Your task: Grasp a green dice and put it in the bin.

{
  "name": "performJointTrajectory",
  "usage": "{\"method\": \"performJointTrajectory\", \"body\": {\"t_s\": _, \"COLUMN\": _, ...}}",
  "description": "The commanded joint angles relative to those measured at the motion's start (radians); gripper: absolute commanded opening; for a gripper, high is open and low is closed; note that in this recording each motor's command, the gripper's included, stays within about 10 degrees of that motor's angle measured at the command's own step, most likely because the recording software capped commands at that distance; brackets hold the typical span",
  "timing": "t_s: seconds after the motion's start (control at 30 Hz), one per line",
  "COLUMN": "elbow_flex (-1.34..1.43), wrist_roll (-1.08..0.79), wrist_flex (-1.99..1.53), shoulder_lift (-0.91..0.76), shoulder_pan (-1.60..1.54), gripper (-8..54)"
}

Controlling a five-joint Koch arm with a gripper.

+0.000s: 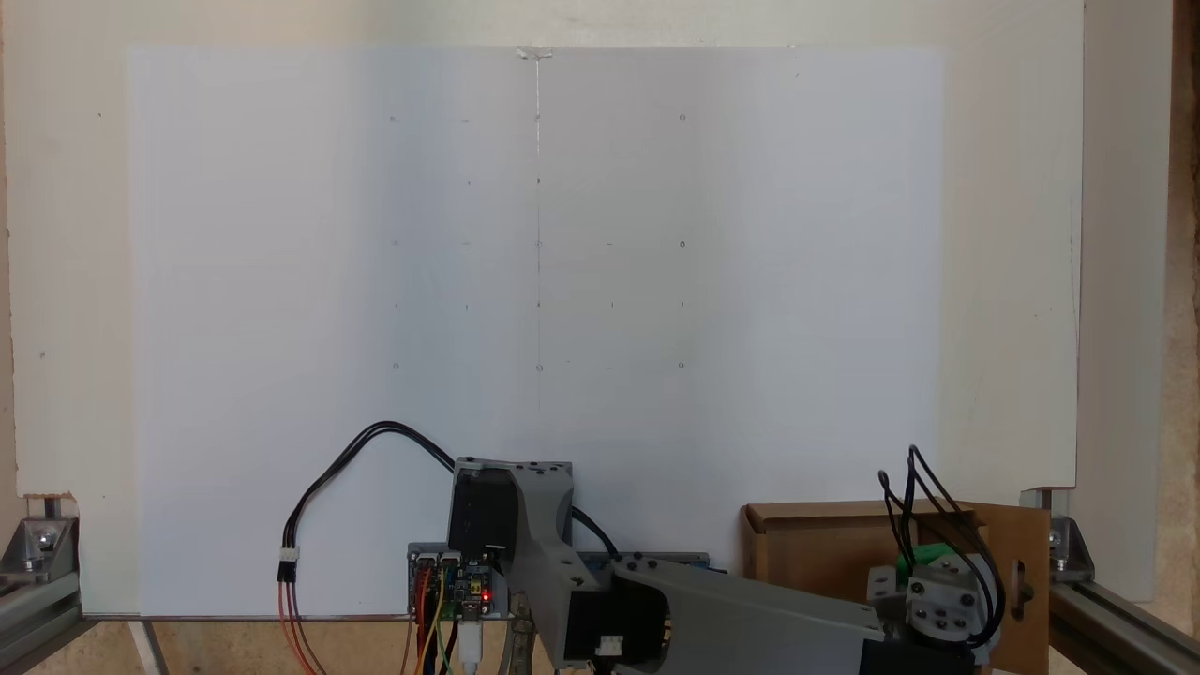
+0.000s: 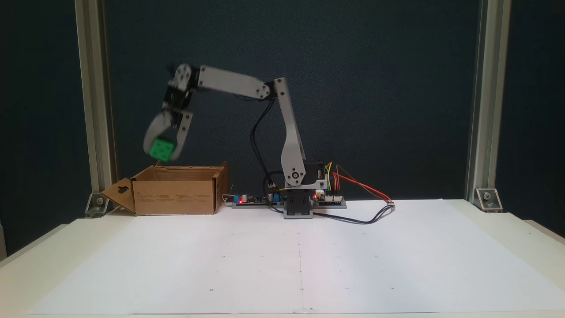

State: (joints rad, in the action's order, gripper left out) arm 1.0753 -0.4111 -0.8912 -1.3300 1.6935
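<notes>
Cardboard fills the corner under my reach: the bin [image 2: 175,190] sits at the left of the bench [image 2: 485,221] in a fixed view, its flap with the keyhole cutout [image 2: 119,192] splayed outward. My gripper [image 2: 161,150] hangs above the bin's left end, clamped on the green dice [image 2: 161,149], which is clear of the box rim and slightly smeared by blur, so its pips are hard to read. In the fixed view from above, my forearm [image 1: 750,619] crosses the lower edge and is cut off by the frame; it covers only the lower part of the bin [image 1: 816,544], and only a sliver of the green dice [image 1: 923,555] peeks from behind the wrist and black cables [image 1: 919,506]. White paper [image 1: 534,281] with faint marks covers the bench.
</notes>
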Motion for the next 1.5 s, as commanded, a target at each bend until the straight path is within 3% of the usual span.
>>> {"method": "performJointTrajectory", "body": {"t_s": 0.0, "elbow_flex": -0.052, "wrist_roll": -0.101, "wrist_flex": 0.025, "shoulder_lift": 0.029, "shoulder_pan": 0.057, "gripper": 11.5}}
{"method": "performJointTrajectory", "body": {"t_s": 0.33, "elbow_flex": 0.275, "wrist_roll": -0.227, "wrist_flex": 0.097, "shoulder_lift": 0.046, "shoulder_pan": 0.127, "gripper": 11.5}}
{"method": "performJointTrajectory", "body": {"t_s": 0.5, "elbow_flex": 0.305, "wrist_roll": -0.229, "wrist_flex": 0.147, "shoulder_lift": 0.046, "shoulder_pan": 0.127, "gripper": 11.5}}
{"method": "performJointTrajectory", "body": {"t_s": 0.57, "elbow_flex": 0.314, "wrist_roll": -0.227, "wrist_flex": 0.149, "shoulder_lift": 0.046, "shoulder_pan": 0.129, "gripper": 26.6}}
{"method": "performJointTrajectory", "body": {"t_s": 0.6, "elbow_flex": 0.327, "wrist_roll": -0.225, "wrist_flex": 0.15, "shoulder_lift": 0.048, "shoulder_pan": 0.133, "gripper": 30.8}}
{"method": "performJointTrajectory", "body": {"t_s": 0.67, "elbow_flex": 0.333, "wrist_roll": -0.221, "wrist_flex": 0.161, "shoulder_lift": 0.048, "shoulder_pan": 0.152, "gripper": 34.7}}
{"method": "performJointTrajectory", "body": {"t_s": 0.73, "elbow_flex": 0.331, "wrist_roll": -0.213, "wrist_flex": 0.199, "shoulder_lift": 0.043, "shoulder_pan": 0.156, "gripper": 34.8}}
{"method": "performJointTrajectory", "body": {"t_s": 0.97, "elbow_flex": 0.242, "wrist_roll": 0.084, "wrist_flex": 0.334, "shoulder_lift": -0.109, "shoulder_pan": 0.129, "gripper": 34.8}}
{"method": "performJointTrajectory", "body": {"t_s": 1.2, "elbow_flex": 0.172, "wrist_roll": 0.359, "wrist_flex": 0.334, "shoulder_lift": -0.304, "shoulder_pan": -0.176, "gripper": 43.5}}
{"method": "performJointTrajectory", "body": {"t_s": 1.47, "elbow_flex": 0.172, "wrist_roll": 0.399, "wrist_flex": 0.334, "shoulder_lift": -0.368, "shoulder_pan": -0.745, "gripper": 44.2}}
